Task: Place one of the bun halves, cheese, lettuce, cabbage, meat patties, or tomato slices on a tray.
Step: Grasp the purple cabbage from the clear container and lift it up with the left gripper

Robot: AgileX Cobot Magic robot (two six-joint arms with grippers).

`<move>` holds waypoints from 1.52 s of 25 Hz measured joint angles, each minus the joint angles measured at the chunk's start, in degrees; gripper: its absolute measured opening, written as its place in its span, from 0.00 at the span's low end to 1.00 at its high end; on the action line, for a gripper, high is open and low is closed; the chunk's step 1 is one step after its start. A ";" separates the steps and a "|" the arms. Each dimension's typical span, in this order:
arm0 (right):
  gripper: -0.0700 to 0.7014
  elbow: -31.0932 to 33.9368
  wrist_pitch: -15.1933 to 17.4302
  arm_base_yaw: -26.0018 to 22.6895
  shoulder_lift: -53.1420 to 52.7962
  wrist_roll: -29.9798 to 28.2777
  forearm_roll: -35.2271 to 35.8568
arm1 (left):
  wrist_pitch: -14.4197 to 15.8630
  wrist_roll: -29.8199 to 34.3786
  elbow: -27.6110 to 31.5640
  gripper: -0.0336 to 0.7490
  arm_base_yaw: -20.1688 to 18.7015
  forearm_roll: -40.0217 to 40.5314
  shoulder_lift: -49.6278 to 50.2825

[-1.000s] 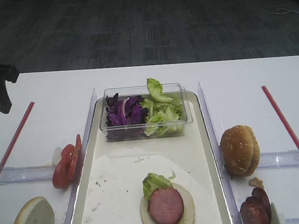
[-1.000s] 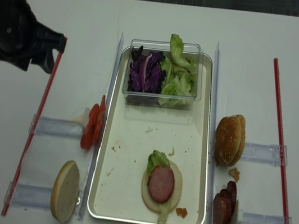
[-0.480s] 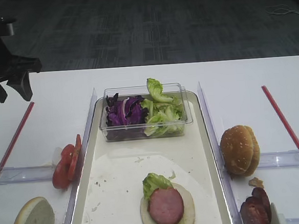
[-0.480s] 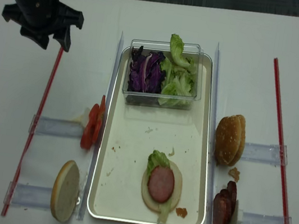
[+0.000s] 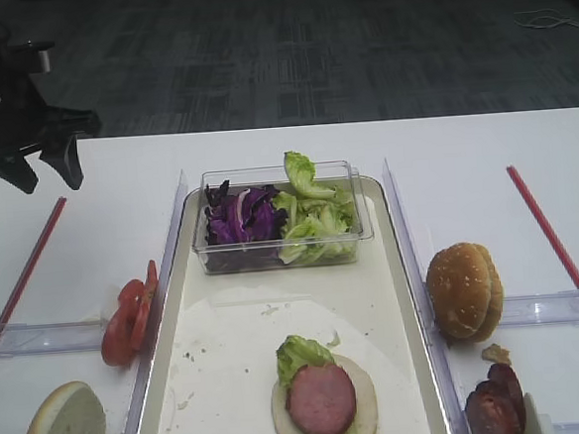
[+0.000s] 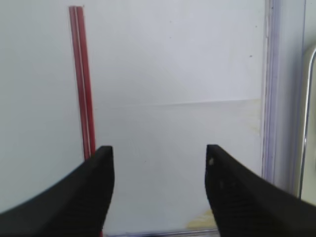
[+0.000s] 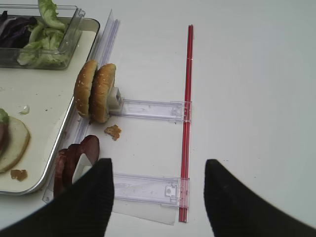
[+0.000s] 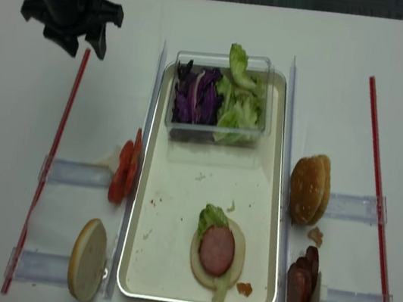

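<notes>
Cream tray (image 8: 179, 193) holds a pale bun half (image 8: 216, 259) topped with lettuce (image 8: 212, 215) and a pink patty (image 8: 216, 250).

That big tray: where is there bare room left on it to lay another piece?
The tray is bare across its middle, between the clear tub of leaves at the far end and the open bun with pink patty near the front. Its front left corner is free too. The far end is crowded.
</notes>
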 joint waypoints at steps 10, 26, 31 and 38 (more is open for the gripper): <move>0.65 0.00 0.00 0.00 0.00 0.00 0.00 | 0.40 -2.66 -0.06 0.54 -0.98 -1.56 0.89; 0.64 0.00 0.00 0.00 0.00 0.00 0.00 | -3.47 -8.58 -0.06 0.54 -13.14 -1.83 0.89; 0.64 0.00 0.00 0.00 0.00 0.00 0.00 | -4.77 -9.73 -0.06 0.53 -15.87 -1.83 0.92; 0.64 0.00 0.00 0.00 0.00 0.00 0.00 | -6.87 -10.26 -0.06 0.53 -18.65 -3.30 1.01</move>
